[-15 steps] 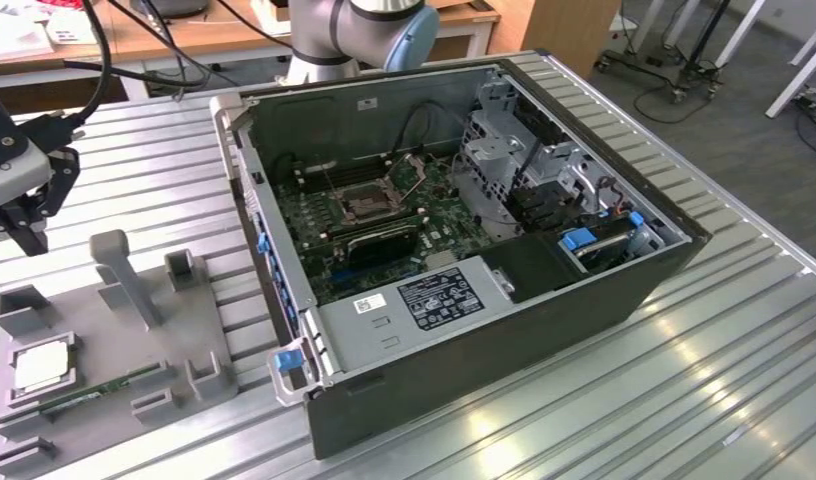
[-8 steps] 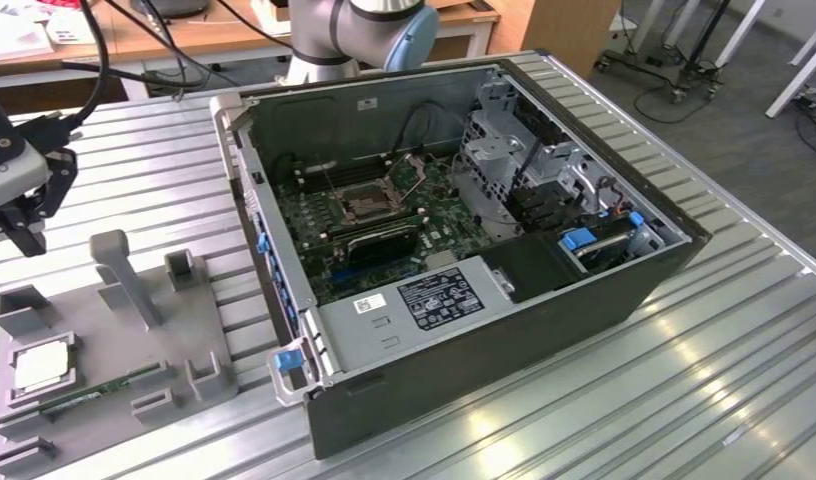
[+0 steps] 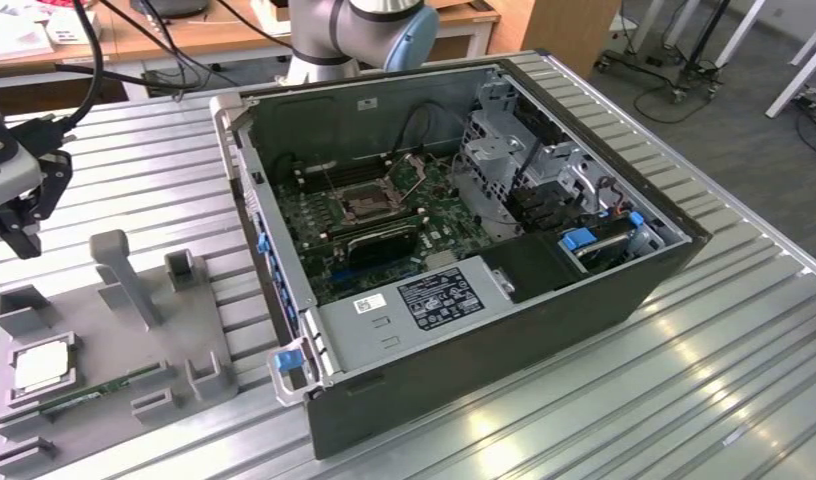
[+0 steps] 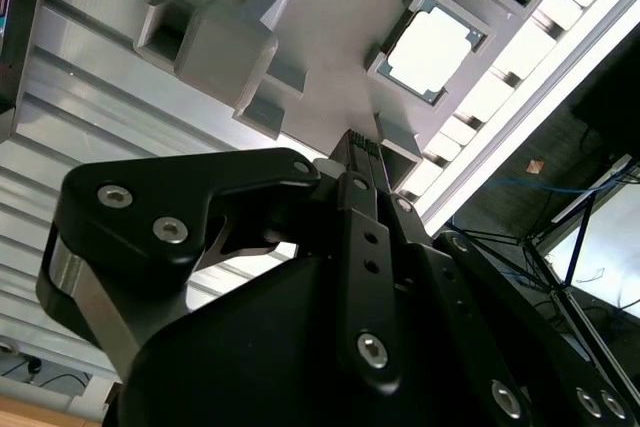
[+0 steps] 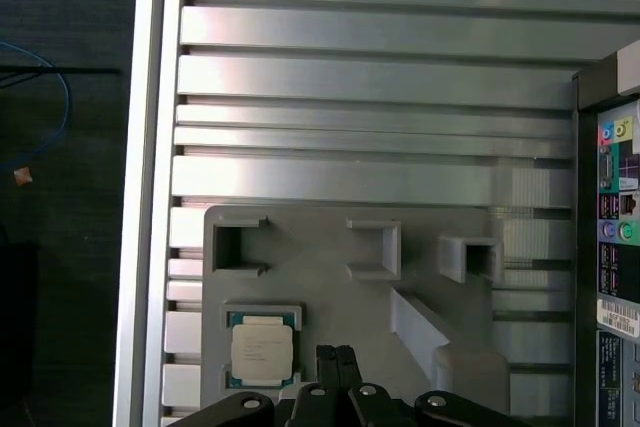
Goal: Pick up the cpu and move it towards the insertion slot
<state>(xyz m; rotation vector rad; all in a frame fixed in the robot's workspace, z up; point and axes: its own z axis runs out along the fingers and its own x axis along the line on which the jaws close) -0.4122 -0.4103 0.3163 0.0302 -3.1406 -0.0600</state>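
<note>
Fingers of the gripper are pressed together, gripping nothing, above the grey fixture; the cpu lies flat in a recess at the fixture's edge, untouched.

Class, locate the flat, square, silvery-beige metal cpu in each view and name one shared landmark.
Exterior view: the cpu lies in a square recess at the exterior view's lower left.
Second wrist view: the cpu, face up in that recess.
First wrist view: the cpu, same recess.
Shared landmark: the grey plastic tray.
</note>
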